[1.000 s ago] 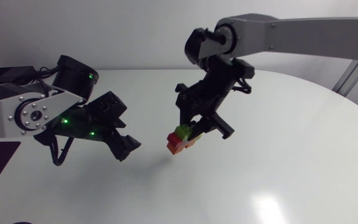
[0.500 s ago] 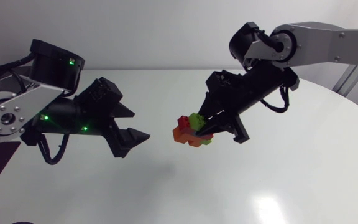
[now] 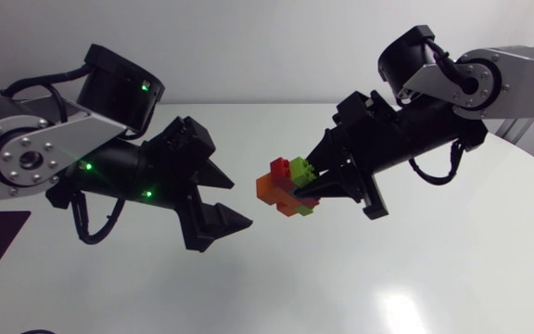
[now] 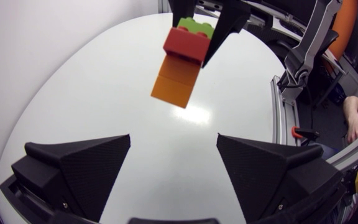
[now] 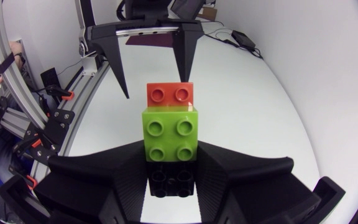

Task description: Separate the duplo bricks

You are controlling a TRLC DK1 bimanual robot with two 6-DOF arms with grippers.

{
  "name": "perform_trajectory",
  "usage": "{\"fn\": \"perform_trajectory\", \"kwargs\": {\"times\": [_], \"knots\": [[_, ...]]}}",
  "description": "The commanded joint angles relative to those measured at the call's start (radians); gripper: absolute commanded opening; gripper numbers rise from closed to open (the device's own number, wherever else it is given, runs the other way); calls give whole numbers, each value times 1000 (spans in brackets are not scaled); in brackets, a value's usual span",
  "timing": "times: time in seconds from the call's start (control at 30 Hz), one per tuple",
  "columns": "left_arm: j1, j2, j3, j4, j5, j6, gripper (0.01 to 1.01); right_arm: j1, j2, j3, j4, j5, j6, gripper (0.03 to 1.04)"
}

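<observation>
Above table (image 3: 415, 278) | right gripper (image 3: 310, 186) clamps brick stack (image 3: 284, 184), long axis pointing at left gripper (image 3: 240, 202) | its fingers (image 4: 79, 165) spread apart

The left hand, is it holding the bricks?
No, the left hand is open and empty; the bricks sit ahead of it, held by the right hand.

No readable text, labels, brands, numbers or signs anywhere. Nothing legible on duplo bricks (image 5: 169, 127) or table (image 3: 434, 269).
</observation>
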Motion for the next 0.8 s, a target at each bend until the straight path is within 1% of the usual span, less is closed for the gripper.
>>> {"fn": "perform_trajectory", "kwargs": {"times": [0.0,0.13,0.2,0.5,0.6,0.73,0.77], "knots": [[-17,30,53,-21,25,26,959,-3,-33,-48,7,-25,2,185],[-27,52,74,-47,51,42,956,3,-46,-78,12,-42,-22,185],[-29,58,77,-58,60,53,930,6,-53,-87,18,-45,-25,185],[-52,72,91,-75,76,70,908,15,-63,-101,32,-66,-25,185],[-53,86,105,-73,77,72,854,27,-58,-101,33,-68,-19,185],[-52,99,119,-73,82,76,851,43,-56,-112,47,-68,-13,184],[-50,103,120,-73,85,78,825,46,-55,-112,47,-68,-13,185]]}}
